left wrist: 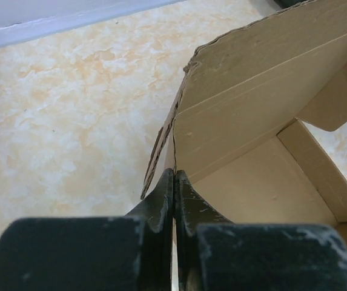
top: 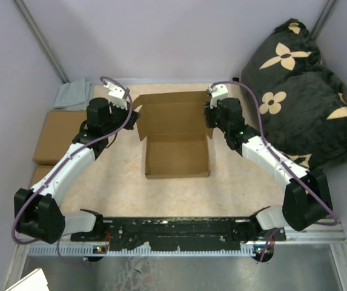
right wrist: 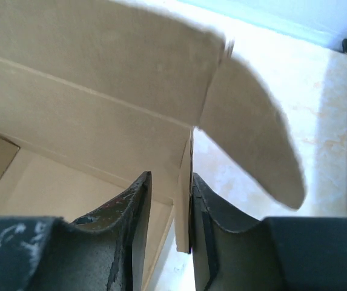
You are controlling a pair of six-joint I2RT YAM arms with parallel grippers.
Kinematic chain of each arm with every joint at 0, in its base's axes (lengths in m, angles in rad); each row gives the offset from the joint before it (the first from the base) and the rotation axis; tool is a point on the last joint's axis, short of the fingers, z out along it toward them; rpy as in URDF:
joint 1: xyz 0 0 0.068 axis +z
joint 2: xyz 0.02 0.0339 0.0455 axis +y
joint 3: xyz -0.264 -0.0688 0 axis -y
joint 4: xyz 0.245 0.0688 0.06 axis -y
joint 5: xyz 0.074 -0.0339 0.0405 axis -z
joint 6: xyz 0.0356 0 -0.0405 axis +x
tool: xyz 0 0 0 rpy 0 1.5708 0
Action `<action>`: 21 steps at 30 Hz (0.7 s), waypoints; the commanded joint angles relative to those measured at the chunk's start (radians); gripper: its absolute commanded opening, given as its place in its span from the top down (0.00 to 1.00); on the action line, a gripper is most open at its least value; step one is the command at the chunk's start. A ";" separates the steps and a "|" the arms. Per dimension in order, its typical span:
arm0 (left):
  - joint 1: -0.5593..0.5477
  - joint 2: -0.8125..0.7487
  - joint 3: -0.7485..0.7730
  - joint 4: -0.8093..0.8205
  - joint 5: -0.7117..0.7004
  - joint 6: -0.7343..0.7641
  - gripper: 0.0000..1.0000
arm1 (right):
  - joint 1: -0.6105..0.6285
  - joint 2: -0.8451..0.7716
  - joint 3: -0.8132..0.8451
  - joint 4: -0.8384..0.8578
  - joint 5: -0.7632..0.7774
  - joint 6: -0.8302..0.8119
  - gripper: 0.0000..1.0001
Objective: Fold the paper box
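Observation:
The paper box (top: 178,154) is a shallow brown cardboard tray in the middle of the table, its lid standing up at the back. My left gripper (top: 135,116) is at the lid's left corner. In the left wrist view it (left wrist: 174,173) is shut on the thin edge of the lid's left side flap. My right gripper (top: 208,116) is at the lid's right corner. In the right wrist view it (right wrist: 170,176) is open and straddles the lid's right side flap, which rests against the right finger. A rounded lid flap (right wrist: 252,133) hangs beside it.
Smaller closed brown boxes (top: 55,136) are stacked at the left, with a grey cloth (top: 73,94) behind them. A black cushion with a tan flower pattern (top: 300,91) fills the right side. A black rail (top: 179,230) runs along the near edge.

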 commanded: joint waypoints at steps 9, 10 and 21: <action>-0.011 -0.046 0.011 0.034 0.014 -0.005 1.00 | 0.010 0.074 0.286 -0.383 0.018 -0.013 0.83; -0.012 -0.047 0.011 0.034 0.014 -0.005 1.00 | 0.010 0.089 0.308 -0.417 0.015 -0.001 0.89; -0.025 -0.038 -0.028 0.139 0.135 -0.186 1.00 | 0.023 0.164 0.385 -0.438 -0.020 0.203 1.00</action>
